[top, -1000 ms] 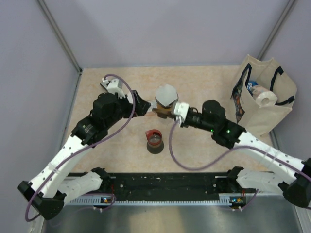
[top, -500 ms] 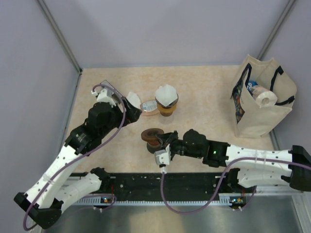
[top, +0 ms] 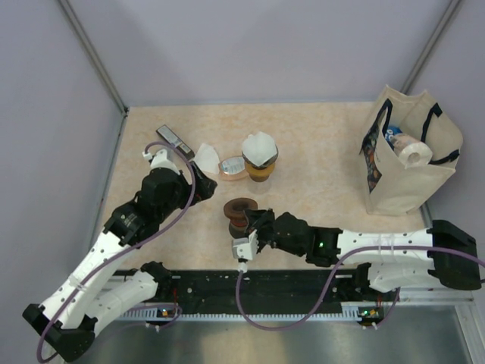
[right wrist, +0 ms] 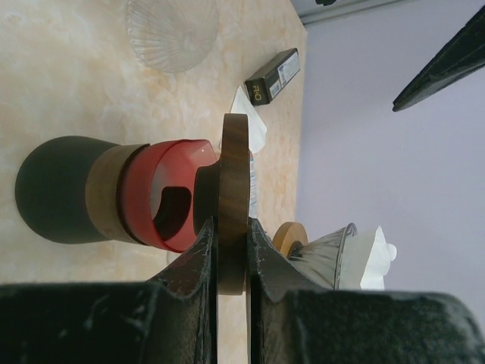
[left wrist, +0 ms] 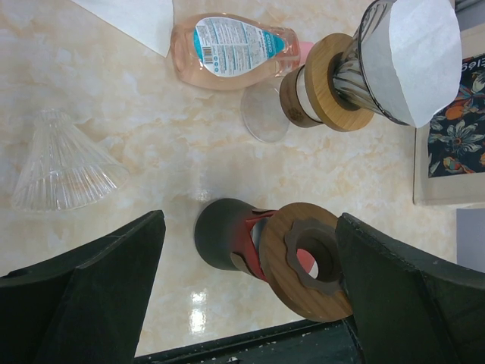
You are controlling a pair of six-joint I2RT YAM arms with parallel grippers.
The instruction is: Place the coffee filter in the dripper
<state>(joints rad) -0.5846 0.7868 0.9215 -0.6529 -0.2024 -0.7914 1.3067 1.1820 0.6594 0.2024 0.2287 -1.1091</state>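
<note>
The coffee filter [left wrist: 424,53] sits in the mouth of the glass dripper [left wrist: 356,72], its white paper rim standing above the glass. The dripper, with its wooden collar, stands upright toward the middle of the worktop's [top: 326,144] far edge.

The right tool [top: 252,225] is pressed in on a wooden ring [left wrist: 307,258], one finger flat on each face, gripping it by the edge. The ring is held close over a red piece [right wrist: 144,189] that tops a dark cup [left wrist: 220,235]. The cup stands near the middle of the worktop, toward the near edge.

The left tool [top: 198,183] is spread wide and holds nothing. It hangs above the worktop, left of the cup and on the near side of the dripper.

A bottle [left wrist: 227,49] of pinkish liquid lies on its side just left of the dripper. A loose white paper [left wrist: 129,19] lies just beside the bottle, on the side away from the dripper. A clear ribbed cone [left wrist: 64,163] lies on its side on the worktop, apart from both. A black box [top: 173,138] lies toward the far left corner. A tote bag [top: 413,171] stands at the right edge, with things inside it.
</note>
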